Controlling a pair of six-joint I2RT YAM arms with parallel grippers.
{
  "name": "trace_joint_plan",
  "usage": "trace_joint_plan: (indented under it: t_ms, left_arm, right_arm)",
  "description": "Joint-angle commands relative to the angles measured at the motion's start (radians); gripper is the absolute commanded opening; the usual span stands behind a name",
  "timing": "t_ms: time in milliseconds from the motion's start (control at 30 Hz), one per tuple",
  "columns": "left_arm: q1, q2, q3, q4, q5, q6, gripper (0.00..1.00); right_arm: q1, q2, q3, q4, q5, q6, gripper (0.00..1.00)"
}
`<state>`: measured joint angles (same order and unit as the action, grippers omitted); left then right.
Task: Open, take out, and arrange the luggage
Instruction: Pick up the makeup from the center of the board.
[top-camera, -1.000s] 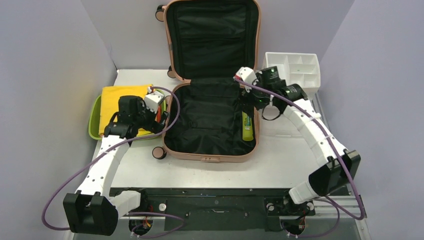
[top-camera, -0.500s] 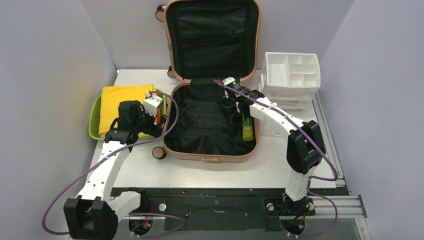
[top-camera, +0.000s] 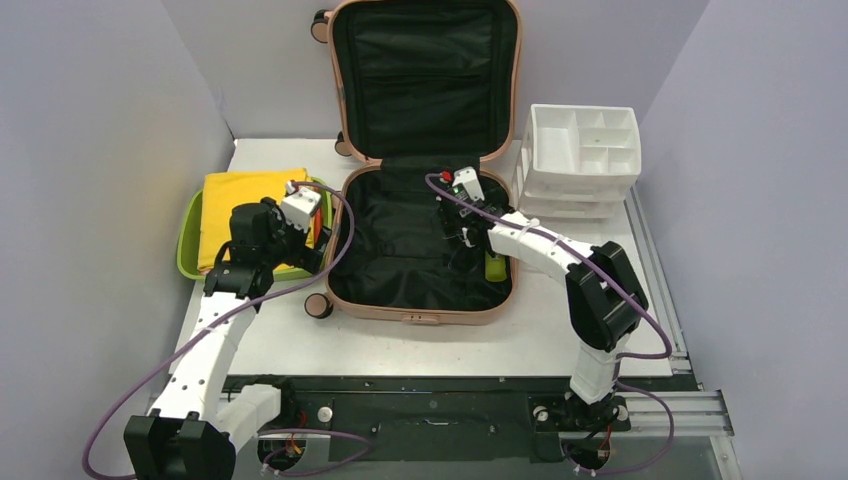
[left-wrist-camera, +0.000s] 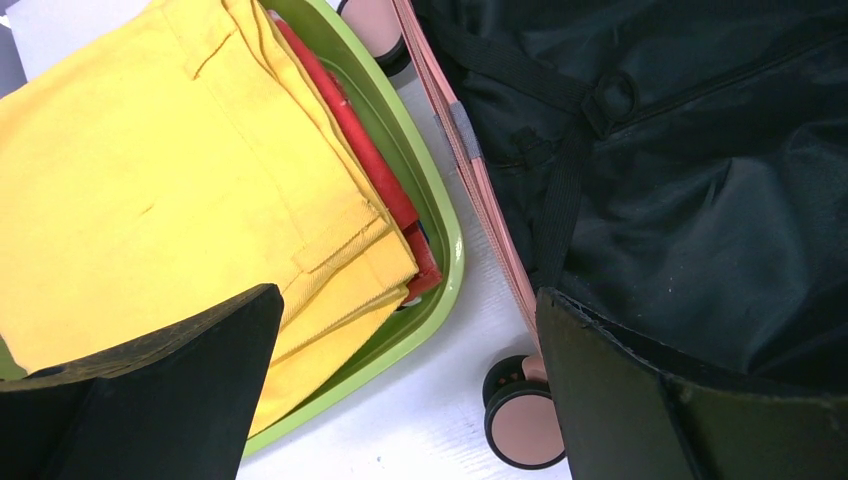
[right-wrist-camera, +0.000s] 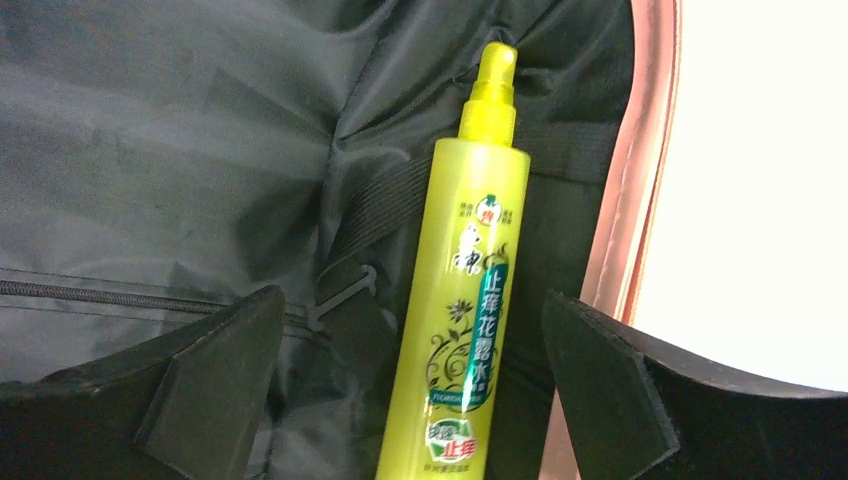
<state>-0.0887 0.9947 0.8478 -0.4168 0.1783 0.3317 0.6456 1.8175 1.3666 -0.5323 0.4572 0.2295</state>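
Pink luggage (top-camera: 420, 314) lies open on the bench (top-camera: 560, 335) | step: unpacking, lime spray bottle (right-wrist-camera: 462, 300) inside by right wall | right gripper (right-wrist-camera: 410, 345) wide open, straddling it, nothing held | left gripper (left-wrist-camera: 405, 385) wide open, empty | next: lower, pinch bottle, I'd guess

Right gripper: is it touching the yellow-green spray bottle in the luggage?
Apart. Right wrist view: the spray bottle lies between the open right gripper's fingers, with black lining showing on both sides of it.
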Motion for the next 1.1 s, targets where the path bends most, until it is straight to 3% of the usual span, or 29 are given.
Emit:
trace_joint_plan:
  t_ms: [0, 667, 967, 1033, 1067]
  left_arm:
    - [0.007, -0.028, -0.001, 0.046, -0.010, -0.016, 0.96]
    - [0.008, -0.015, -0.013, 0.048, -0.009, -0.013, 0.96]
    - [0.007, 0.022, -0.004, 0.041, -0.010, -0.011, 0.96]
    - [0.007, 0.028, -0.004, 0.041, -0.010, -0.010, 0.96]
    - [0.007, 0.029, -0.004, 0.041, -0.011, -0.009, 0.96]
  right_arm:
    - [0.054, -0.041, -0.038, 0.059, 0.156, 0.119, 0.99]
    - [0.016, 0.058, -0.021, -0.024, 0.210, 0.311, 0.86]
    - [-0.064, 0.131, 0.018, -0.061, 0.172, 0.331, 0.73]
    - [-0.068, 0.143, 0.028, -0.067, 0.163, 0.329, 0.67]
    - [-0.068, 0.146, 0.029, -0.070, 0.155, 0.325, 0.57]
